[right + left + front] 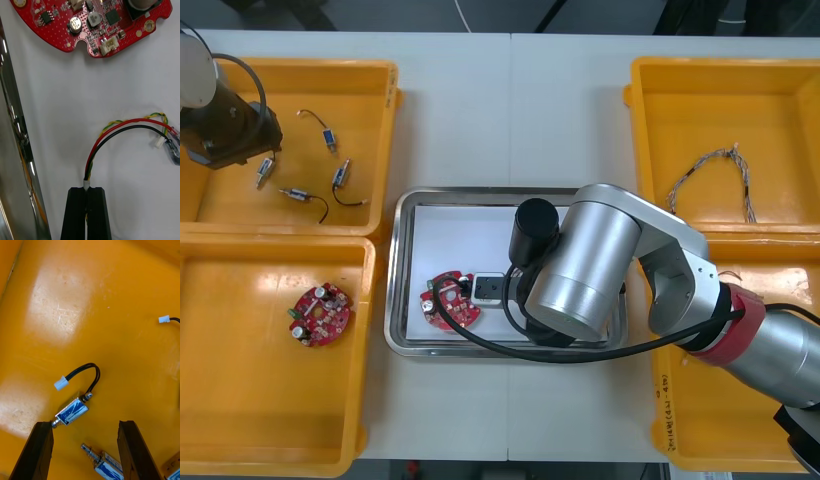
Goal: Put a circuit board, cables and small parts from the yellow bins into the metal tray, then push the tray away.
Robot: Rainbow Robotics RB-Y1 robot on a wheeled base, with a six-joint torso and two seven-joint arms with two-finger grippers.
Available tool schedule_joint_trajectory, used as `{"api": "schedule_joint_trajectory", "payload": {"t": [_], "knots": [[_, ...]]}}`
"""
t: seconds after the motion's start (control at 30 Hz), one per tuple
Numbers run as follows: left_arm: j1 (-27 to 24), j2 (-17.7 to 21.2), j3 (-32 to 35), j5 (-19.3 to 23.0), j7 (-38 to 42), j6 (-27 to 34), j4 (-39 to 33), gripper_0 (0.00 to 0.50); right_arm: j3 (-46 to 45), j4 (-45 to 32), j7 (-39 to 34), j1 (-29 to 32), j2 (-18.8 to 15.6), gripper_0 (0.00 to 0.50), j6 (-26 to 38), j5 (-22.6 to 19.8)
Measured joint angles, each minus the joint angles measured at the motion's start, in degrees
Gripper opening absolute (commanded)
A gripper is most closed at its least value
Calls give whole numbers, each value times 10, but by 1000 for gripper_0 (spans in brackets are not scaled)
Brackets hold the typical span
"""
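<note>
Right arm (590, 265), its big silver joint closest to the lens, reaches down over the metal tray (402, 270) in the middle of the light table (510, 100); the right gripper (87, 189) is clenched on a red and black cable (123, 122), pinching one end between its fingers while the rest curves out over the tray's white floor to small plugs; a round red circuit board (450, 300) lies flat in the tray, a little beyond the cable, apart from it; the left arm (220, 125) is lowered into the far left bin (370, 130); the left gripper (85, 423) hangs released, fingers spread wide above the bin floor; a small metal part (71, 411) with a looped black lead lies between the fingers, its end just beside one of them; a second part (103, 461) lies near it; another circuit board (320, 315) rests in the near left bin (240, 400); a twisted cable (710, 170) lies in the far right bin (780, 120).
</note>
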Motion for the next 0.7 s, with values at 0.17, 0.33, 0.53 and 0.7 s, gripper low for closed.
{"api": "schedule_joint_trajectory", "payload": {"t": [0.17,0.33,0.53,0.7], "knots": [[-1,0,0,0,-75,-27,15,500,0,0,0,6,7,437,0,5],[-1,0,0,1,-155,-49,37,500,0,0,0,6,7,500,0,7],[-1,0,-1,11,-163,-71,65,500,0,0,0,7,7,500,0,15],[-1,0,-20,24,-163,-114,95,500,0,0,0,7,7,500,0,24]]}}
